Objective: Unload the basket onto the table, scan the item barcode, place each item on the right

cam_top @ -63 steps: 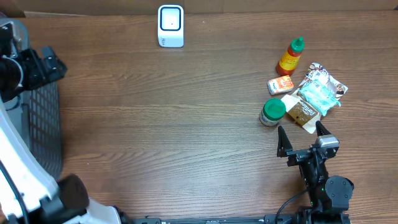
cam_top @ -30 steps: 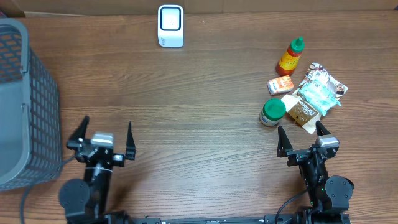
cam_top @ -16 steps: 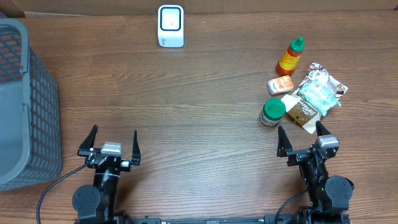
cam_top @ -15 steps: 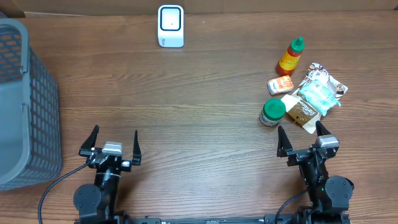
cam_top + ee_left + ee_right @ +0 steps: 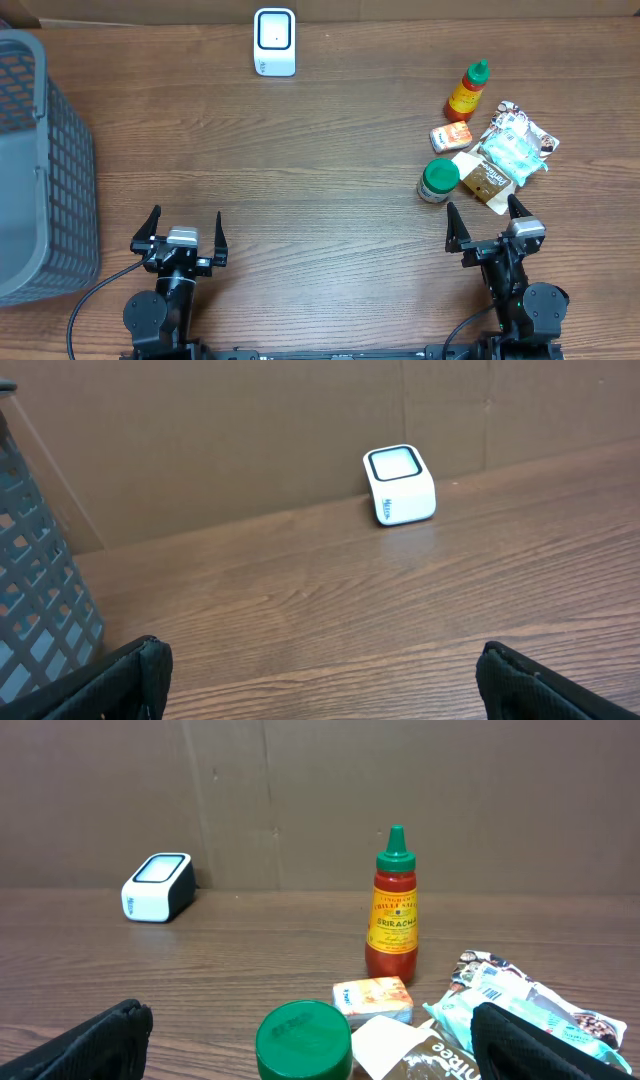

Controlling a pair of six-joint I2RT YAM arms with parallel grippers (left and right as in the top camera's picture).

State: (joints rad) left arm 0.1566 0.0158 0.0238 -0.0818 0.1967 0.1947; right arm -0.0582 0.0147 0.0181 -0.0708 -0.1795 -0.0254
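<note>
We see the white scanner (image 5: pixel 274 41) at the table's (image 5: pixel 320 160) far edge and grocery items (image 5: pixel 510 152) clustered near its right edge.

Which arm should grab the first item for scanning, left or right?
Right. The right tool, open, sits just short of the green-lidded jar and snack packets; the left tool, also open, is far from them.

Soft, even light falls from above. The white scanner (image 5: pixel 274 41) looks sharp, with only a faint shadow just beside it.
</note>
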